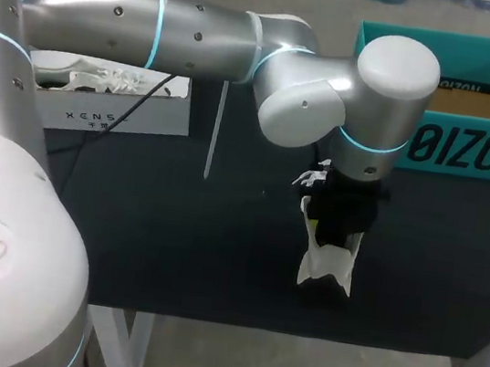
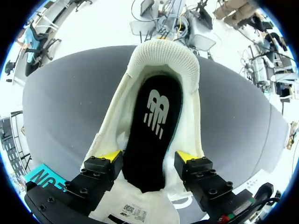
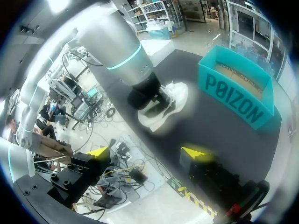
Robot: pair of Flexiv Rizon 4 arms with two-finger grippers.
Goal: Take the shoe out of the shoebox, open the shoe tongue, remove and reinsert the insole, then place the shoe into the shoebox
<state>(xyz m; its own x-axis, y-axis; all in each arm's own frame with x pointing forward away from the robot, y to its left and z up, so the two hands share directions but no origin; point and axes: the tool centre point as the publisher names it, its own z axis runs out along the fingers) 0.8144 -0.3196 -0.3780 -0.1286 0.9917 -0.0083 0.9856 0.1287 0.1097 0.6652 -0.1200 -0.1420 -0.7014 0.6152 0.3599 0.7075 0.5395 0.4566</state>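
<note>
Straddling the opening of the white sneaker (image 1: 325, 267), the left tool (image 2: 149, 157) grips its sides, its tips on either side of the black insole (image 2: 154, 112), holding the shoe off the table. The sneaker's long axis runs 12-to-6 above the tabletop (image 1: 172, 237), heel at 6. The teal shoebox (image 1: 450, 48) lies at 1 o'clock. The right tool (image 3: 147, 151), spread and empty, hangs well apart.

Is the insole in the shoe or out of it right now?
In: the black insole lies flat inside the white shoe, covering its footbed.
</note>
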